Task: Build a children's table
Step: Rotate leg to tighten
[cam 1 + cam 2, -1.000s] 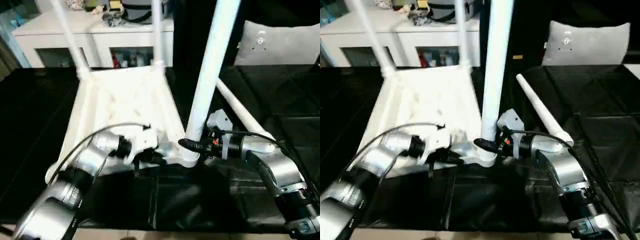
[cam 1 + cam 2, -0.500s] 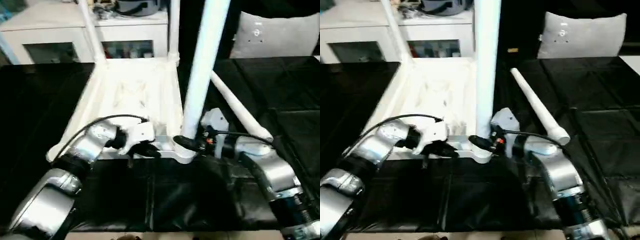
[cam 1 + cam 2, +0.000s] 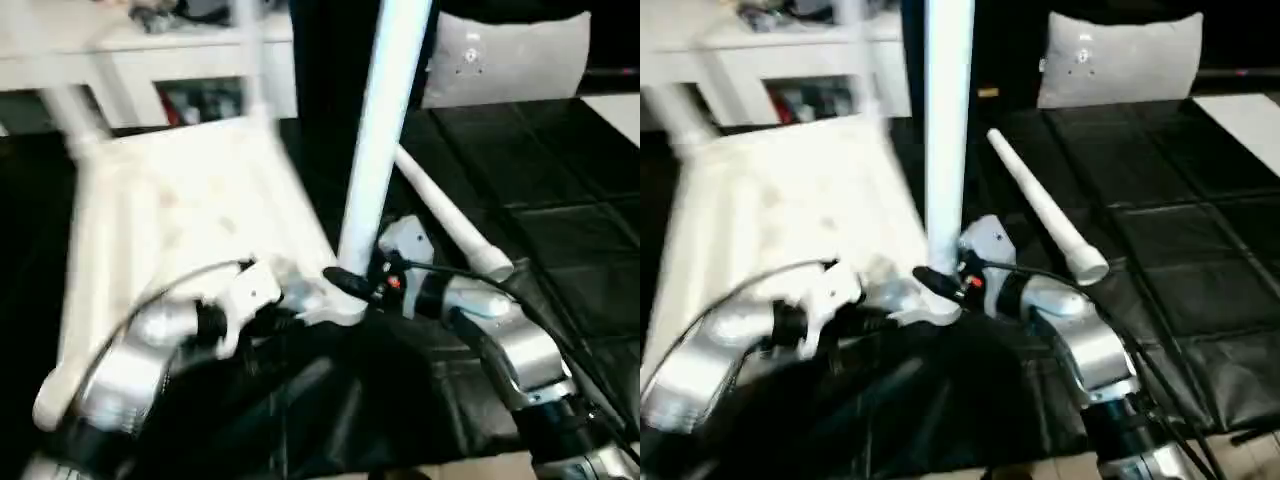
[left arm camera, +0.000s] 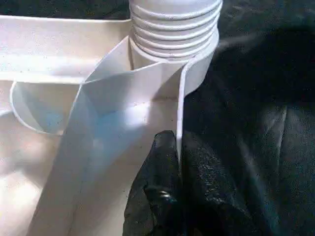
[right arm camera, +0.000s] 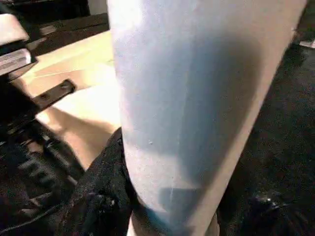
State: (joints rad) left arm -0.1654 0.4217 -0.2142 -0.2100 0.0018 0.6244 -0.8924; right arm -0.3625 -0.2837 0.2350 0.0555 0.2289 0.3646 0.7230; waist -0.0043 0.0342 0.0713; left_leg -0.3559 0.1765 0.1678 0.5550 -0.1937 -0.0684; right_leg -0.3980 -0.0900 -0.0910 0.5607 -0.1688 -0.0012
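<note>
No legible writing; right gripper (image 3: 345, 283) clasps leg (image 3: 382, 125); tabletop (image 3: 180, 210) unmarked

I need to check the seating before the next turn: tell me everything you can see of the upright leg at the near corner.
The upright leg is a long, smooth white plastic tube, standing almost vertical and leaning slightly. Its ridged, threaded foot sits in the round corner socket of the upturned tabletop, with several thread rings exposed above the socket. The right gripper has its jaws closed around the leg just above the socket. The left gripper pinches the tabletop's thin rim right below that socket.
</note>
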